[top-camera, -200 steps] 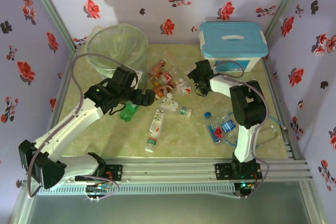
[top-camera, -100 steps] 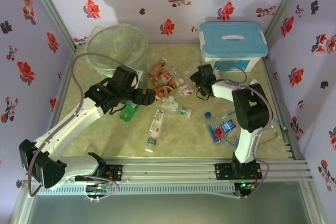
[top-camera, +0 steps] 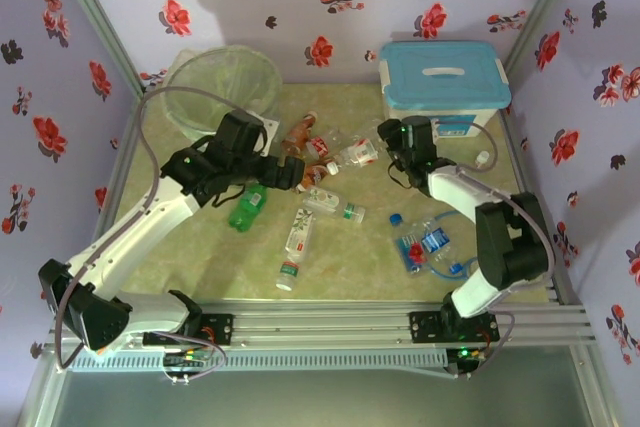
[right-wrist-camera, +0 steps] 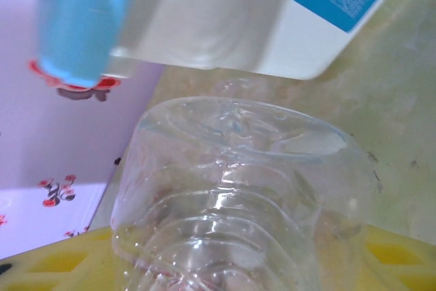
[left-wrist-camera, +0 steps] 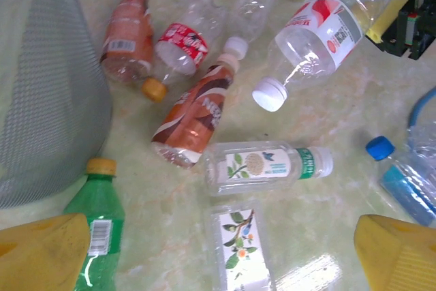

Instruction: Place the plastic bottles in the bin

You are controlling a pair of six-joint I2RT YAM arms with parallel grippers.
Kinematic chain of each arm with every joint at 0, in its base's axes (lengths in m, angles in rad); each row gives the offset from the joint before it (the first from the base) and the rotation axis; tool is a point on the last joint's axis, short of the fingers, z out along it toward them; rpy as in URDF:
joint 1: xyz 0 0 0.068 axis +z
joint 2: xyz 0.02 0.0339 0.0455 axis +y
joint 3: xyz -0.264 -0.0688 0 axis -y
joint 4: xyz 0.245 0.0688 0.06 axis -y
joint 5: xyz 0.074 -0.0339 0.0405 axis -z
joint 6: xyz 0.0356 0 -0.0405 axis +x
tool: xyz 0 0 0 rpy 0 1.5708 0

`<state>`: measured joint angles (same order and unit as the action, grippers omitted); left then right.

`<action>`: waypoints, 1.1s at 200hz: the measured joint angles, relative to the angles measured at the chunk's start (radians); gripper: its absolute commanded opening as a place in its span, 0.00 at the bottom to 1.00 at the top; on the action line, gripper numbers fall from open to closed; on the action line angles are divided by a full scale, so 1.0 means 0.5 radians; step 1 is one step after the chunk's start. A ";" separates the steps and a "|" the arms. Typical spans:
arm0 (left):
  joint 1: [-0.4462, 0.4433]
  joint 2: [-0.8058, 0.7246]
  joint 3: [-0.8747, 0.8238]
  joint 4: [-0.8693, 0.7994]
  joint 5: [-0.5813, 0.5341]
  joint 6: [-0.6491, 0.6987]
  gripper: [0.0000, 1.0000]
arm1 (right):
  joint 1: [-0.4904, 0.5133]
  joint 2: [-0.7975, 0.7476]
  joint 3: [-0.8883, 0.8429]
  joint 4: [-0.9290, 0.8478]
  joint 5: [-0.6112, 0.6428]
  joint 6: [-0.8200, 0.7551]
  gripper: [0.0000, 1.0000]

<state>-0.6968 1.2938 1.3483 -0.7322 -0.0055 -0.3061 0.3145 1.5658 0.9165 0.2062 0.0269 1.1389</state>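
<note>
Several plastic bottles lie in the table's middle: two orange-brown bottles, a red-labelled one, a green bottle, and two flower-labelled bottles. My left gripper hangs open above them, its yellow fingers straddling a flower-labelled bottle without touching it. My right gripper is shut on the base of a clear, red-labelled bottle, held off the table with its white cap pointing left. The bin stands at the back left, behind the left gripper.
A white box with a blue lid stands at the back right, close behind the right wrist. Crushed blue-labelled bottles and a blue hose lie at the right front. The bin's wall is just left of the left gripper.
My right gripper has lifted the clear red-labelled bottle off the pile and swung back toward the white box. The left gripper has shifted slightly toward the bottles.
</note>
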 measured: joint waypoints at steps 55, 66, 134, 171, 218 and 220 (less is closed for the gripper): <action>-0.127 0.214 0.224 0.029 0.287 0.112 1.00 | -0.001 -0.492 -0.119 -0.047 -0.260 -0.584 0.64; -0.135 0.269 0.259 0.050 0.360 0.116 1.00 | -0.001 -0.596 -0.141 -0.046 -0.326 -0.707 0.63; -0.199 0.583 0.415 0.274 0.672 0.061 1.00 | -0.001 -0.816 -0.311 0.135 -0.733 -0.993 0.63; -0.270 0.731 0.524 0.308 0.753 0.040 1.00 | -0.001 -0.815 -0.332 0.314 -0.881 -0.917 0.64; -0.282 0.830 0.533 0.330 0.735 -0.022 0.97 | -0.001 -0.813 -0.337 0.556 -1.014 -0.774 0.64; -0.282 0.834 0.533 0.335 0.732 -0.024 0.96 | -0.001 -0.812 -0.338 0.562 -1.019 -0.771 0.64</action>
<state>-0.8379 1.7107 1.6150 -0.5648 0.3607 -0.3183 0.3141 1.1599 0.7475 0.4870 -0.4828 0.7532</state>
